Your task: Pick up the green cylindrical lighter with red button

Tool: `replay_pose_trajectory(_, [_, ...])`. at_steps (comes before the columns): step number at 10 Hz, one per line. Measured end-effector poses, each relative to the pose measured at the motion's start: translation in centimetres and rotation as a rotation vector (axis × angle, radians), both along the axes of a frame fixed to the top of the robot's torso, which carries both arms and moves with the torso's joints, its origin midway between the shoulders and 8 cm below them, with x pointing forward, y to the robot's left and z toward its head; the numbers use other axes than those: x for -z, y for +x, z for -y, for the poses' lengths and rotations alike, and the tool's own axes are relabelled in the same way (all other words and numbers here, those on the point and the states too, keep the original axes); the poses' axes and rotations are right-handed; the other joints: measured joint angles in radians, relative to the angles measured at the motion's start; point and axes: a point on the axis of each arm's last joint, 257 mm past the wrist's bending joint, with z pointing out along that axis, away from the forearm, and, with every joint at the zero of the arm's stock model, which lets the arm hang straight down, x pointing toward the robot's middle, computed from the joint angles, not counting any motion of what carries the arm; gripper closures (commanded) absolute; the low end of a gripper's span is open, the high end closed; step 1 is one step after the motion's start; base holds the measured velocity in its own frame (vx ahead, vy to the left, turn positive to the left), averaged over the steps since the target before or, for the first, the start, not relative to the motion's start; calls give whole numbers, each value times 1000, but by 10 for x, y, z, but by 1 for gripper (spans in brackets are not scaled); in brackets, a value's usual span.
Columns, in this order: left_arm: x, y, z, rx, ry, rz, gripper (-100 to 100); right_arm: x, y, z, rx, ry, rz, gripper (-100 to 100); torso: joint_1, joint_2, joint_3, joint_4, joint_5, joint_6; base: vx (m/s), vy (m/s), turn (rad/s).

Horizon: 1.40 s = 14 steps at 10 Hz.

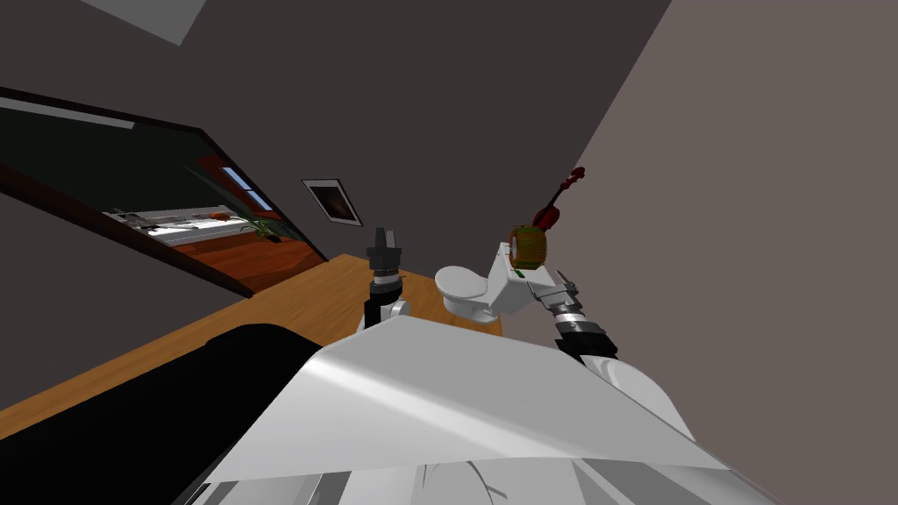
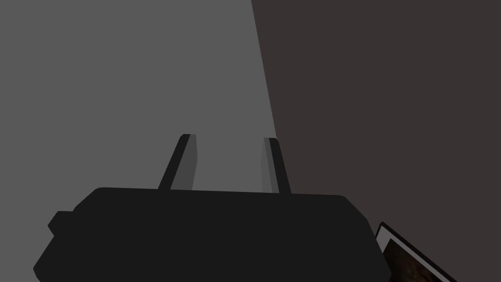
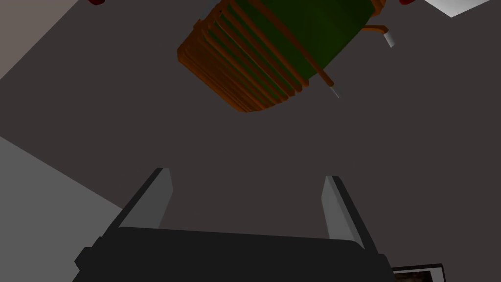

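The orange-brown wooden floor carries a white toilet, and a dark red violin leans on the wall behind it. A green cylinder wound with copper-coloured coils stands on the tank. The small green item just beside it, apparently the lighter, is too small to detail. The right end effector is released and empty, facing the coil. The left end effector is released and raised.
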Motion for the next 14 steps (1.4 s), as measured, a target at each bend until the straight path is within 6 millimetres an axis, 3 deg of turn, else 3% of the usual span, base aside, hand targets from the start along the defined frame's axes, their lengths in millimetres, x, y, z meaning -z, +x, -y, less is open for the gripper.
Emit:
replay_pose_trajectory(4, [0, 0, 0, 0, 0, 0, 0, 0, 0, 0, 0, 0, 0, 100, -1, -3, -2, -1, 0, 0, 0, 0, 0])
replay_pose_trajectory(6, [0, 0, 0, 0, 0, 0, 0, 0, 0, 0, 0, 0, 0, -100, -1, -3, -2, -1, 0, 0, 29, 3, 4])
replay_pose_trajectory(14, [0, 0, 0, 0, 0, 0, 0, 46, -41, 21, -8, -68, -160, -100, -1, -9, -5, -2, 0, 0, 96, 9, 4])
